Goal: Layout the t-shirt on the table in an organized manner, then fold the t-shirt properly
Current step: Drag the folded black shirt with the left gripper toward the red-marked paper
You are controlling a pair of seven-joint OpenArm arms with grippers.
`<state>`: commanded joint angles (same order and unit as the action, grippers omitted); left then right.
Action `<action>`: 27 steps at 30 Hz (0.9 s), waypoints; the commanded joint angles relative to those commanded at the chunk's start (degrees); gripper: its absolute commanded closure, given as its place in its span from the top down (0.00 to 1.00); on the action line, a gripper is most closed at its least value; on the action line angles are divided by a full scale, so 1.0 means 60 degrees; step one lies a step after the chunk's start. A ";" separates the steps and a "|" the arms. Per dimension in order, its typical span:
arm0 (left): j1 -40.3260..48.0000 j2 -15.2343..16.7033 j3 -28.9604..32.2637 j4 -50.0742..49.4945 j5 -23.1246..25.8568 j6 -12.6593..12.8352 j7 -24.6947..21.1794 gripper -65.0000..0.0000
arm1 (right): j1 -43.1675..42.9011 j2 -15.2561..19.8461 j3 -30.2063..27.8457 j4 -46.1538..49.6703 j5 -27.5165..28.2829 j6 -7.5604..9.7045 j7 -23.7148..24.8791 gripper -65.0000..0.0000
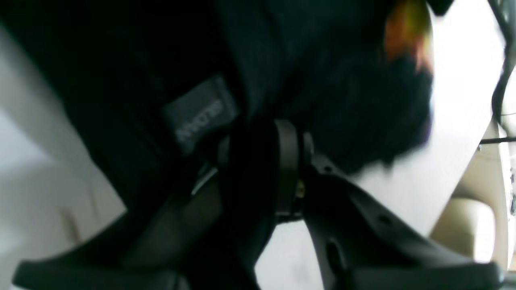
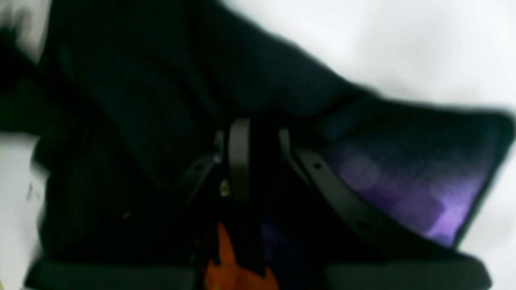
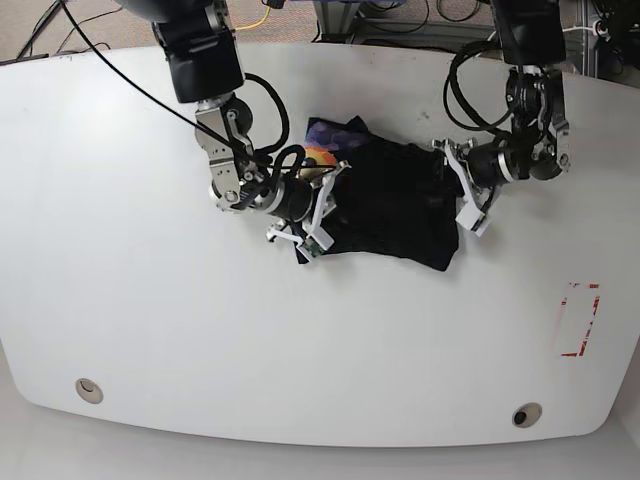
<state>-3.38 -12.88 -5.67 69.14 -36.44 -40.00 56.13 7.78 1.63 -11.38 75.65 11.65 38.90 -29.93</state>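
The black t-shirt (image 3: 395, 205) lies bunched near the middle of the white bench (image 3: 150, 330), toward its far edge. The left fingers (image 3: 452, 190) are closed on its one side, the right fingers (image 3: 318, 212) pinching the opposite side.

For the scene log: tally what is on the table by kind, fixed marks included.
Black t-shirt: 1
Robot pincers, left and right, each clamped on cloth: 2
Round holes: 2
Red tape rectangle: 1
Total: 6
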 joint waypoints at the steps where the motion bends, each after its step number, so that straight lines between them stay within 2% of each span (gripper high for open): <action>1: -0.0220 -0.0147 0.0176 -0.0278 0.0000 0.0000 -0.0190 0.19 | -0.0264 0.0059 0.0059 0.0337 0.0000 0.0000 -0.0044 0.13; 5: -0.1260 -0.0791 0.0601 -0.1348 0.0000 0.0000 -0.0674 0.19 | -0.1026 0.0205 0.0103 0.1451 0.0015 -0.0088 -0.0689 0.13; 7: -0.1905 -0.1099 0.0615 -0.1700 0.0000 0.0000 -0.0674 0.19 | -0.1451 0.0205 0.0073 0.2198 0.0059 -0.0396 -0.0908 0.13; 11: -0.2608 -0.1480 0.0601 -0.1626 -0.0132 0.0000 -0.0645 0.19 | -0.1612 0.0117 0.0059 0.3297 0.0117 -0.0689 -0.1641 0.13; 13: -0.2930 -0.1700 0.0571 -0.1333 -0.0557 0.0000 -0.0381 0.19 | -0.1612 -0.0073 0.0103 0.3971 0.0117 -0.0718 -0.2227 0.13; 16: -0.3267 -0.2066 0.0498 -0.0645 -0.1421 0.0000 0.0469 0.19 | -0.1421 -0.0117 0.0103 0.4938 0.0117 -0.0718 -0.3018 0.13; 21: -0.2930 -0.2066 -0.0205 0.0527 -0.2681 0.0000 0.1465 0.19 | -0.0923 -0.0117 0.0103 0.5348 0.0088 -0.0718 -0.3546 0.13; 27: -0.1582 -0.1758 -0.0425 0.1773 -0.3326 0.0000 0.1832 0.19 | -0.0352 -0.0147 0.0073 0.4264 0.0015 -0.0718 -0.3502 0.13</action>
<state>-12.88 -23.43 -8.22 79.78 -56.40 -40.00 67.12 5.67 0.75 -10.95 101.23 11.74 34.59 -50.95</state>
